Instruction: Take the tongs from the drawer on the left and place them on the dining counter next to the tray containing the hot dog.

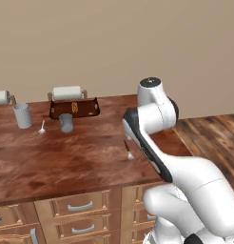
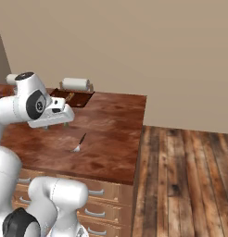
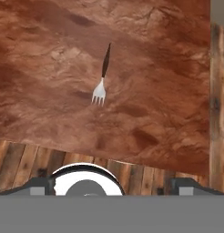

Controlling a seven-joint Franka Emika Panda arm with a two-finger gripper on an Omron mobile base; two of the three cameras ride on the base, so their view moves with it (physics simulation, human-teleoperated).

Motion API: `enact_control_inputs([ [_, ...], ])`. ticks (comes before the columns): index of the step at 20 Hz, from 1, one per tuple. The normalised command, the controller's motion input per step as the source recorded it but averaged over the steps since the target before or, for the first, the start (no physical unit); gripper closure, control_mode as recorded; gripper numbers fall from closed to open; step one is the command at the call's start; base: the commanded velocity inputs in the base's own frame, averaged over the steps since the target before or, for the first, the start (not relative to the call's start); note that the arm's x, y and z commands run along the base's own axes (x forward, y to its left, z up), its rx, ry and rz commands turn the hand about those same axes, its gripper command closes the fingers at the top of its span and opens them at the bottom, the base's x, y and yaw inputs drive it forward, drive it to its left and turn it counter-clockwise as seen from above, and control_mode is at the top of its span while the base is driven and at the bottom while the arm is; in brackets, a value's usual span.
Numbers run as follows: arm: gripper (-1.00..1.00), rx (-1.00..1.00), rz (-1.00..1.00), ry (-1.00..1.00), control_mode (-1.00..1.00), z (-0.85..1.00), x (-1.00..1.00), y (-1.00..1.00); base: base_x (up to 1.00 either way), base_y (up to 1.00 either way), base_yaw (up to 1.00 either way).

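1. the dark brown tray, with flared sides, sits at the far edge of the dining counter; the hot dog is a small blur inside it.
2. my pincer gapes wide, gripping nothing; its tips are half cut off.
3. below it a fork, dark handle and silver tines, lies flat on glossy reddish wood grain.

My worktop of reddish-brown wood.
On it I see a tray, two cups, a spoon, a fork.
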Motion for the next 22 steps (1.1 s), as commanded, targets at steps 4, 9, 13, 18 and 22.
enact_control_inputs([
  [4, -1.00, -0.14, 0.12, 0.00, -1.00, -0.42, 0.00, 0.51, 0.00, 0.00, 0.00],
  [9, -1.00, -0.19, 0.20, -0.02, -1.00, -0.37, 0.00, 0.71, 0.00, 0.00, 0.00],
  [13, -1.00, -0.26, 0.23, -0.04, -1.00, -0.23, 0.00, 0.75, 0.00, 0.00, 0.00],
  [18, -1.00, -0.24, 0.16, -0.03, -1.00, -0.27, 0.00, 0.57, 0.00, 0.00, 0.00],
  [22, -1.00, -0.23, 0.08, 0.00, -1.00, -0.41, 0.00, 0.35, 0.00, 0.00, 0.00],
])
